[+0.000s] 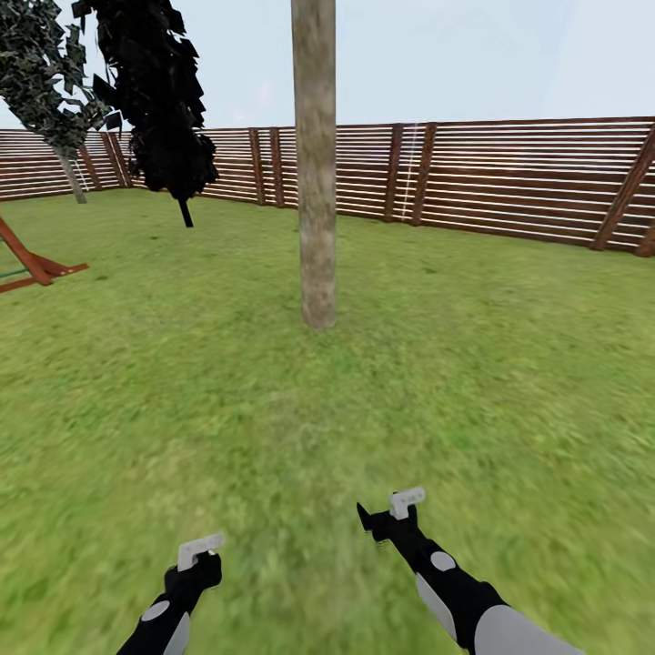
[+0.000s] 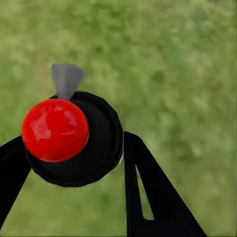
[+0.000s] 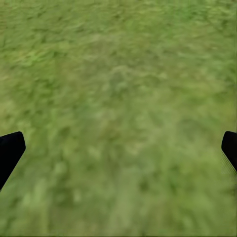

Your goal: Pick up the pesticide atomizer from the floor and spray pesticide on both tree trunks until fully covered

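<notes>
A green lawn (image 1: 473, 364) covers the garden floor, running from the near foreground to a brown horizontal-slat wooden fence (image 1: 509, 177) along the far side. A thick, mottled beige-grey tree trunk (image 1: 316, 182) stands upright on the grass at centre, its base planted directly in the turf well short of the fence. At far left, a black conifer (image 1: 159, 100) rises on a thin dark stem near the fence, and beside it a second tree (image 1: 50, 77) with jagged dark green foliage leans on a pale trunk. The red-brown legs of a wooden frame (image 1: 36, 264) rest on the grass at the left edge.
</notes>
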Controlling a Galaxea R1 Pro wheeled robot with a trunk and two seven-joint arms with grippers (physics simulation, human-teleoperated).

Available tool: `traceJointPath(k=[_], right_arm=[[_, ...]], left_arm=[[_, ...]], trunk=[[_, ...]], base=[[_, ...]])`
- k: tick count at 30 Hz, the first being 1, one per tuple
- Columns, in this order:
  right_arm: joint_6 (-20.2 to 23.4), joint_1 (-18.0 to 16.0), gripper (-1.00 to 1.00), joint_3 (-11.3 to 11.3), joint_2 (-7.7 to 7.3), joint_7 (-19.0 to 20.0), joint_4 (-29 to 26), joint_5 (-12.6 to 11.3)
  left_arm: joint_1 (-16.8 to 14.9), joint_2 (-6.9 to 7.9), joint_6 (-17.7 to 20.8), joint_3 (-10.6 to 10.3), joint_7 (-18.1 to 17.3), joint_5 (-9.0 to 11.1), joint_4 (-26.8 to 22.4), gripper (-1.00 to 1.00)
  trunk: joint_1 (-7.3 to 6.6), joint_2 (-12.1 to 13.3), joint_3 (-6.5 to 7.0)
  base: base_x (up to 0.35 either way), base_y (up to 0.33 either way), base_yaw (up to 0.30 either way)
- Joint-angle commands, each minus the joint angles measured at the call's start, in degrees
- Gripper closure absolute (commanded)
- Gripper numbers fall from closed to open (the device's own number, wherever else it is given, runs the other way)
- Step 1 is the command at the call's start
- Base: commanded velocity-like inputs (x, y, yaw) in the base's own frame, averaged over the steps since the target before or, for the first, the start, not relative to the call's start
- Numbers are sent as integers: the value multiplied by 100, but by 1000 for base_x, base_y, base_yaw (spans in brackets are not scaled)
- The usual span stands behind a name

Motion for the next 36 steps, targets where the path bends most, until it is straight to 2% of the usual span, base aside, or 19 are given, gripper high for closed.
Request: traceJointPath(k=[1, 36], right_arm=[[-22, -6, -100, 26, -2, 23, 9, -61], [-22, -6, -100, 26, -2, 23, 11, -61]], left_arm=[[-5, -7, -18, 48, -30, -60, 0, 100], [-5, -7, -18, 57, -11, -69, 10, 100]], trunk=[[3, -2, -5], [3, -2, -5]], base=[[340, 0, 0], [340, 0, 0]])
